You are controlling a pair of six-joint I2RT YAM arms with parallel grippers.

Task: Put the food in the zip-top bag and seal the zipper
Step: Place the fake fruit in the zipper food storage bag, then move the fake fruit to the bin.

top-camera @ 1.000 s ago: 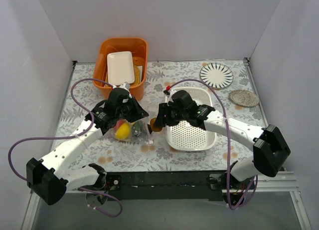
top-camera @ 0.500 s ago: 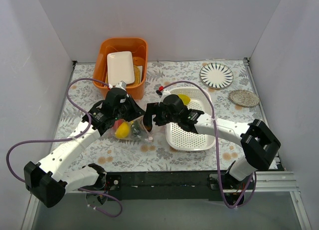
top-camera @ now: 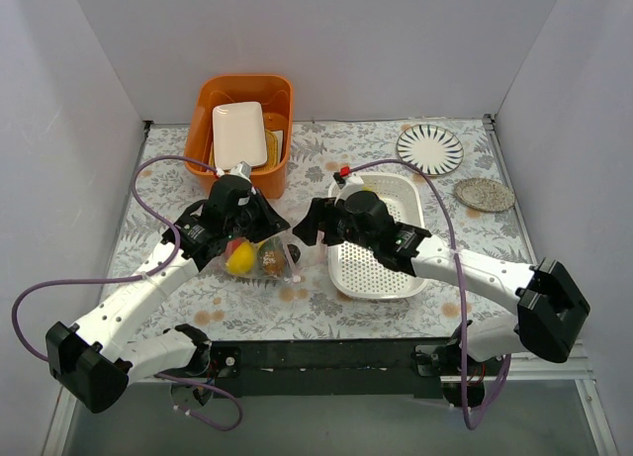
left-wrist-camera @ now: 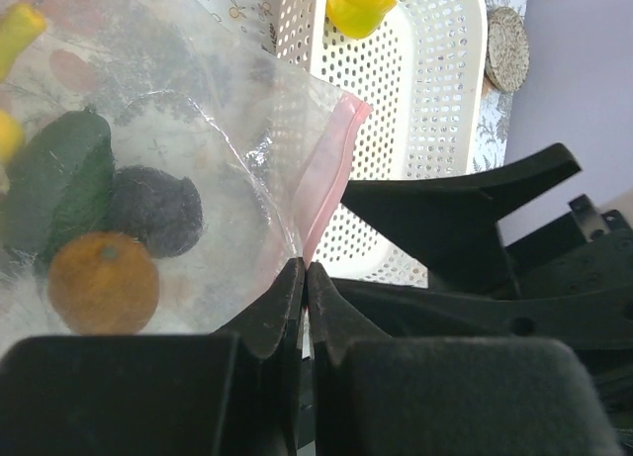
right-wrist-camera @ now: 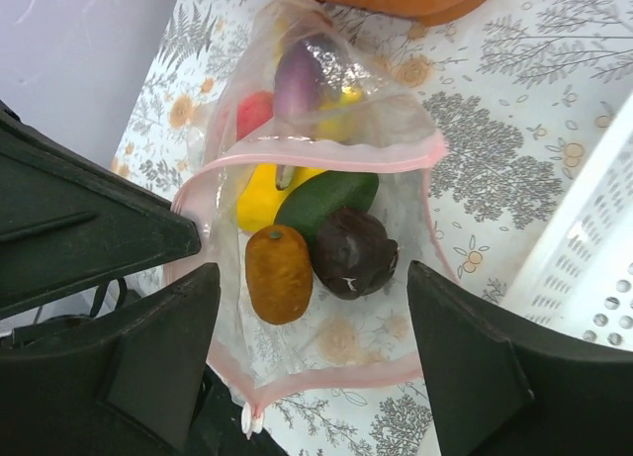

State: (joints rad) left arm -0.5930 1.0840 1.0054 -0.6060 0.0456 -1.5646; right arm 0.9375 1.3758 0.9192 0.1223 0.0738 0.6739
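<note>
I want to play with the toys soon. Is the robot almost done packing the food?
Mostly packed: several food pieces lie inside the open zip-top bag. The left jaws pinch its pink zipper, and the right jaws hang open above. To do: one yellow piece in the white basket, then sealing.

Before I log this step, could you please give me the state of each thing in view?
left fingers: shut on the zip-top bag edge.
right fingers: open above the bag mouth.
zip-top bag: open, food inside.
zipper: unsealed.
white basket: holds one yellow piece.
</note>
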